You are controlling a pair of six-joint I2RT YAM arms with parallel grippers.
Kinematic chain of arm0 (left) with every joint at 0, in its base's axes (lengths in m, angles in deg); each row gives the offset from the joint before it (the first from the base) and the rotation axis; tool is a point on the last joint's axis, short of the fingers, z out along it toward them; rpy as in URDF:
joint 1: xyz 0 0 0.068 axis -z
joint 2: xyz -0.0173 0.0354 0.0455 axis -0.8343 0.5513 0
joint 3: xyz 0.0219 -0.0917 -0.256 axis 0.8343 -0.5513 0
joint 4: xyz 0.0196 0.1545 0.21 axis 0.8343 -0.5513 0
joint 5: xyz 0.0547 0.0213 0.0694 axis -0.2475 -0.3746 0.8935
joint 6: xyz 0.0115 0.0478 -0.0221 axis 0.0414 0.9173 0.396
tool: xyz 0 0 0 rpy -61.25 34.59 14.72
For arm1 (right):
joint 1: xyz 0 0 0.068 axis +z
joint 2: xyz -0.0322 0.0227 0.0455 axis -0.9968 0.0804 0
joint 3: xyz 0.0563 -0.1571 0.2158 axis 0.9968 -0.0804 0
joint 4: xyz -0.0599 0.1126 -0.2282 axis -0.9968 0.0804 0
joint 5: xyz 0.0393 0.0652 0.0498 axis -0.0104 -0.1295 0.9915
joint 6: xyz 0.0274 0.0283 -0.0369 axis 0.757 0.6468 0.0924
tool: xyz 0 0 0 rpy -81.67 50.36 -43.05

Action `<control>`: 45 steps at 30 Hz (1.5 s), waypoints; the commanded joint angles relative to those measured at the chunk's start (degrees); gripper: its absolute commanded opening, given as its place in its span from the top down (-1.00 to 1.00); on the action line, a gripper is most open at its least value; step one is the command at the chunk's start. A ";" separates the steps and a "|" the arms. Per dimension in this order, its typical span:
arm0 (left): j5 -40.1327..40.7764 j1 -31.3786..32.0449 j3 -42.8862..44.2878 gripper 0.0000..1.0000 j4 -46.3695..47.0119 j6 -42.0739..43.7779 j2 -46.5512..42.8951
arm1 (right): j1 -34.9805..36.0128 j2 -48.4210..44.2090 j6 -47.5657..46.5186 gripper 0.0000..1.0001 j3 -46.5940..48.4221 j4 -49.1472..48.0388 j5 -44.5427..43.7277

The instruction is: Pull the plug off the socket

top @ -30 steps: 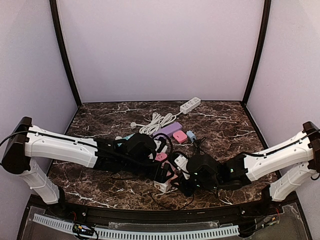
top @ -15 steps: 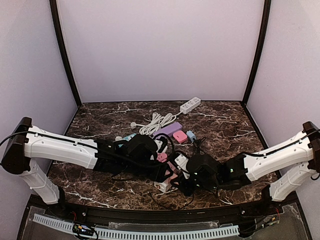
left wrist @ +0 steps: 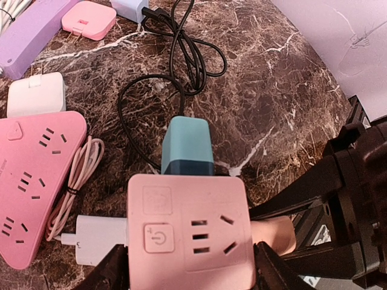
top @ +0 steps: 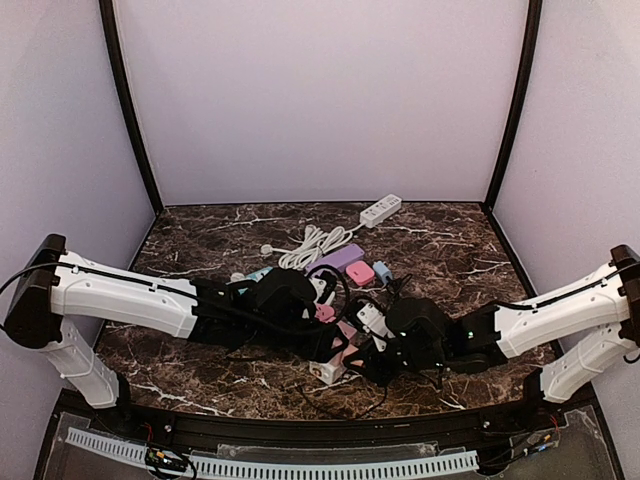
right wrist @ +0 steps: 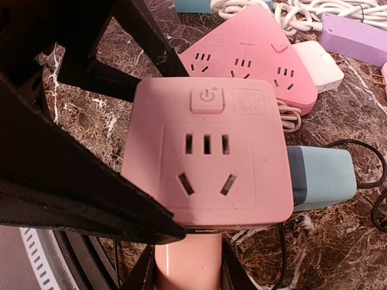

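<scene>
Two grippers are on one item: the pink cube socket (left wrist: 190, 232), which serves as the reference for every position below.

Left: your left gripper (left wrist: 190, 273) straddles the cube. One dark finger (left wrist: 113, 275) lies against each of two opposite sides, pinching the cube between them.

Right: your right gripper (right wrist: 186, 273) is pressed onto a pink stem (right wrist: 187, 254) that sticks out of a side face of the cube. Its fingers sit tight on both sides of the stem.

Task item: the teal plug (left wrist: 187, 148) is seated in another side face of the cube, butted flush against it and not yet pulled out. Its black cord (left wrist: 181, 66) leaves the cube in loose loops over the marble table (left wrist: 284, 103).

A white block (left wrist: 100, 238) is plugged into the face opposite the stem. The cube's power-button face is toward both wrist cameras.

Just beside the cube, on the white-block side, lies a pink triangular power strip (left wrist: 33, 181), with a coiled pink cable (left wrist: 75, 181) between the two. Beyond that strip from the cube are a white adapter (left wrist: 36, 93) and then a purple bar (left wrist: 30, 33).
</scene>
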 commanded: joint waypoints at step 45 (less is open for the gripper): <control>0.19 0.64 -2.13 0.29 -4.08 4.07 1.16 | 0.15 -2.07 1.42 1.00 1.83 -0.50 -1.84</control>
